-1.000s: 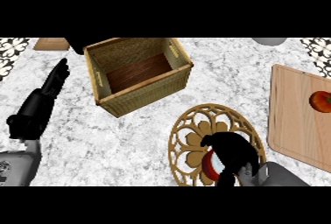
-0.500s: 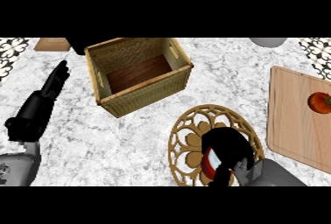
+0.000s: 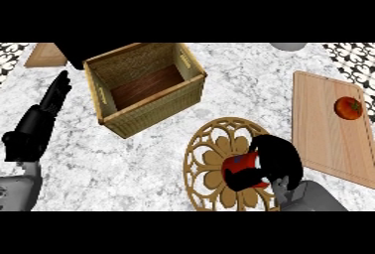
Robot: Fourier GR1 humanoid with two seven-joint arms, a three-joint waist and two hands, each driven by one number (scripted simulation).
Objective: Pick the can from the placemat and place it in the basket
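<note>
The right hand (image 3: 275, 161) had its fingers curled round the red can (image 3: 245, 171), which was tipped onto its side over the round openwork placemat (image 3: 212, 149). To do the step well, it seemingly needed to lift the can straight up, clear of the mat, before carrying it up and left to the open basket (image 3: 194, 74). The can sat just left of the palm, partly hidden by the fingers, while the left hand (image 3: 40, 121) rested open, fingers straight, near the left edge.
</note>
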